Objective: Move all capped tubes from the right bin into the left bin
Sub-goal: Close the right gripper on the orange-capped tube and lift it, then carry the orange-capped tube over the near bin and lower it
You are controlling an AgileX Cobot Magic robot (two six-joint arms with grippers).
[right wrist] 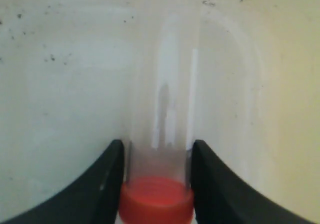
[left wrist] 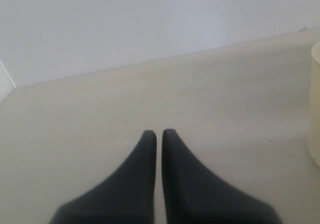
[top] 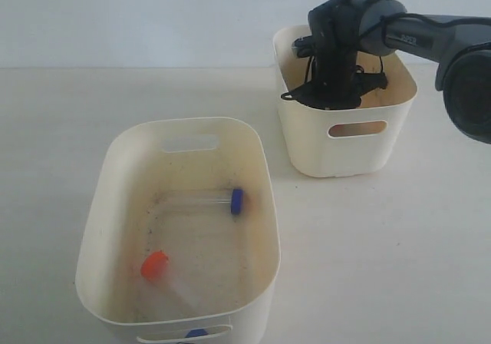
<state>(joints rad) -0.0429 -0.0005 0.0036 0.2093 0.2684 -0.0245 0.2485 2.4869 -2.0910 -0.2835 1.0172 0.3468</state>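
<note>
Tubes, two blue-capped tubes and one orange-capped tube, already lie in the near left bin. Down in the far right bin, the right gripper clasps a further orange tube, not yet lifted; any others are hidden. The left gripper hangs pinched together, empty.

A lab bench, likely: capped tubes (sample-style), bare pale table, blank white wall.
</note>
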